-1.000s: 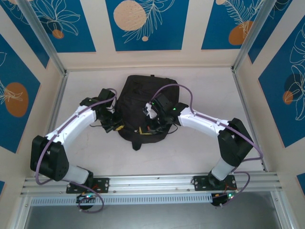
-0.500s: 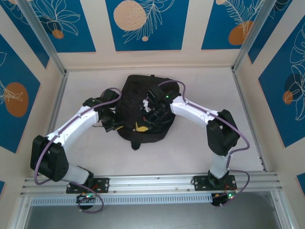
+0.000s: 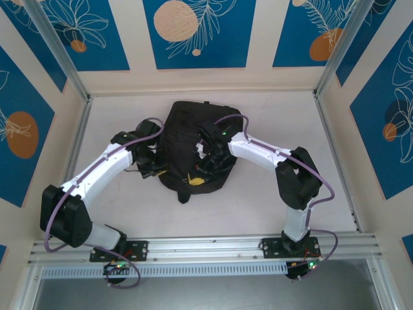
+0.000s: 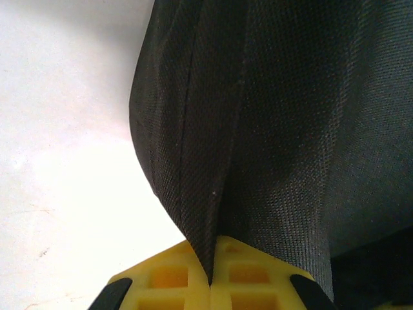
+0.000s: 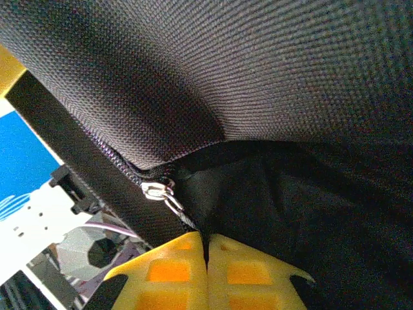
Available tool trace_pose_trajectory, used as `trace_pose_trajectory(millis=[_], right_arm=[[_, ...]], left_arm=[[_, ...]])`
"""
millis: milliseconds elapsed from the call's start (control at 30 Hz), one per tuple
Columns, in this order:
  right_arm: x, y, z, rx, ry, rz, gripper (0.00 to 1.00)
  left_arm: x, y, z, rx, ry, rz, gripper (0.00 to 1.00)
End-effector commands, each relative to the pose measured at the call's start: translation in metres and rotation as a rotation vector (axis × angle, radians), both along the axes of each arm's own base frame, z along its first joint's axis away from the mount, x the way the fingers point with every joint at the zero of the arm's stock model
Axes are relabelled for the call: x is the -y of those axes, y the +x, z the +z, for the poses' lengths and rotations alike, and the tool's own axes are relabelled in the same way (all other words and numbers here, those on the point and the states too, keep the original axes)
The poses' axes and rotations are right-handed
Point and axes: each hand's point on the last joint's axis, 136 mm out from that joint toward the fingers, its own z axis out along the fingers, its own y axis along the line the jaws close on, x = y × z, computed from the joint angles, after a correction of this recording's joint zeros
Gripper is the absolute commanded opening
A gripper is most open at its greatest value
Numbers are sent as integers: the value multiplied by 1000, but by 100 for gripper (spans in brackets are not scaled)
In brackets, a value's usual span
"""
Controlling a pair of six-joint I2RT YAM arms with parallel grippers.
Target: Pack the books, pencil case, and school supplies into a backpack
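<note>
Left end effector (image 4: 211, 274): the yellow fingers are pressed together with no gap. A fold of black fabric from the backpack (image 4: 290, 129) is pinched in the seam between them and rises straight up from the fingertips. The white counter (image 4: 64, 129) lies to the left of this end effector. From above, the left end effector (image 3: 155, 169) sits against the left edge of the backpack (image 3: 184, 126).

Right end effector (image 5: 206, 258): the fingers are likewise closed tight. The zip pull (image 5: 158, 190), a metal slider with a dark tab, sits just above and left of the fingertips. The tab runs down into the seam between them, so the grip is on the zip pull. Backpack fabric (image 5: 258, 64) spans the space above. From above, the right end effector (image 3: 197, 179) rests over the near part of the backpack.

The backpack lies on the counter (image 3: 258, 200), with one end effector at its left edge and the other over its near part.

Change against the frame one second ago: the right arm's elbow now stands nearer the backpack, folded more sharply, and its wrist reaches further over the bag. The left arm is much where it was. The backpack holds the same spot.
</note>
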Motion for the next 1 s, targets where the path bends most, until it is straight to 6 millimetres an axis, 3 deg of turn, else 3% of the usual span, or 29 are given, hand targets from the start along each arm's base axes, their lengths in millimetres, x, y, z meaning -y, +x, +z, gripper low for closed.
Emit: trace_pose_trajectory(millis=[0, 267, 467, 767, 867, 967], right_arm=[[52, -36, -12, -93, -220, 36, 0], [65, -19, -3, -12, -246, 26, 0], [30, -13, 42, -61, -2, -39, 0], [1, 4, 112, 201, -8, 54, 0], [1, 2, 116, 263, -64, 96, 0], [4, -1, 99, 266, -110, 116, 0]], left_arm=[[-43, 10, 11, 78, 155, 61, 0], [-45, 7, 8, 75, 164, 38, 0], [-34, 5, 6, 72, 149, -23, 0], [-20, -2, -1, 58, 211, -120, 0], [-21, -1, 1, 64, 219, -123, 0], [-22, 1, 6, 77, 228, -124, 0]])
